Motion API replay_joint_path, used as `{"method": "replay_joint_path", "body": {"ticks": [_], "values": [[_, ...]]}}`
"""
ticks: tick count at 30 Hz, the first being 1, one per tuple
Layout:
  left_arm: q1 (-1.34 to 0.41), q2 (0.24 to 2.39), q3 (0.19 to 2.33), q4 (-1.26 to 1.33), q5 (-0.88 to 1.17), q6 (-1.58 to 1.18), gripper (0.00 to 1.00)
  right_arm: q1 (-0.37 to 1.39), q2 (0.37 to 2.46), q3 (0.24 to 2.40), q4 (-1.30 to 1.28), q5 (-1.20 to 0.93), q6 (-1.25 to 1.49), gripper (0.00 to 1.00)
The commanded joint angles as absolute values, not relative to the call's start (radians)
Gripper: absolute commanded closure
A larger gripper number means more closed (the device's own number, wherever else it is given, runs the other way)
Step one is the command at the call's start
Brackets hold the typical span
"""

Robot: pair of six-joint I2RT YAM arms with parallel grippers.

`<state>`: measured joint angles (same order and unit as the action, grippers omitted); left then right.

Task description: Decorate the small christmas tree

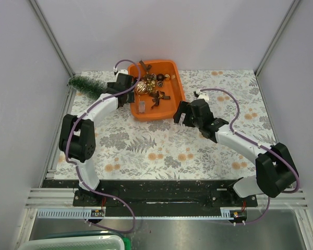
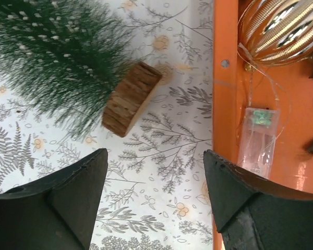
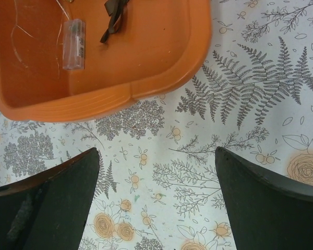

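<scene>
The small christmas tree (image 1: 87, 84) lies on its side at the far left of the tablecloth. In the left wrist view its green bristles (image 2: 52, 57) fill the upper left and its wooden slice base (image 2: 130, 99) faces the tray. My left gripper (image 1: 119, 83) (image 2: 155, 172) is open and empty, hovering just in front of the base, beside the orange tray's (image 1: 178, 89) left wall (image 2: 225, 104). The tray holds a gold bauble (image 2: 281, 28), a clear battery box with wire lights (image 2: 258, 135) and dark ribbons. My right gripper (image 1: 179, 115) (image 3: 156, 174) is open and empty over the cloth by the tray's near right corner (image 3: 161, 78).
Grey walls with metal frame posts close in the far side and both sides. The tablecloth is printed with fern leaves and roses. A black rail and a metal trough run along the near edge, with a white bin (image 1: 73, 242) at the lower left.
</scene>
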<state>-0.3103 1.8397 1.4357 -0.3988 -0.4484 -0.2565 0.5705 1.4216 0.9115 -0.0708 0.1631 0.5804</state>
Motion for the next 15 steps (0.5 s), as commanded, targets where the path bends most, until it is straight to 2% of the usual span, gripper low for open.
{"method": "replay_joint_path", "body": {"ticks": [1, 3, 9, 15], "values": [[-0.319, 1.916, 1.528, -0.397, -0.506, -0.265, 0.22, 0.578, 1.367, 0.893, -0.029, 0.169, 0.584, 0.01], [-0.318, 1.951, 1.580, -0.431, -0.561, -0.279, 0.22, 0.580, 1.347, 0.881, -0.026, 0.172, 0.584, 0.01], [-0.319, 1.931, 1.516, -0.330, -0.627, -0.256, 0.22, 0.580, 1.321, 0.851, -0.012, 0.173, 0.583, 0.01], [-0.250, 1.901, 1.462, -0.276, -0.586, -0.232, 0.21, 0.580, 1.345, 0.850, -0.011, 0.160, 0.591, 0.00]]}}
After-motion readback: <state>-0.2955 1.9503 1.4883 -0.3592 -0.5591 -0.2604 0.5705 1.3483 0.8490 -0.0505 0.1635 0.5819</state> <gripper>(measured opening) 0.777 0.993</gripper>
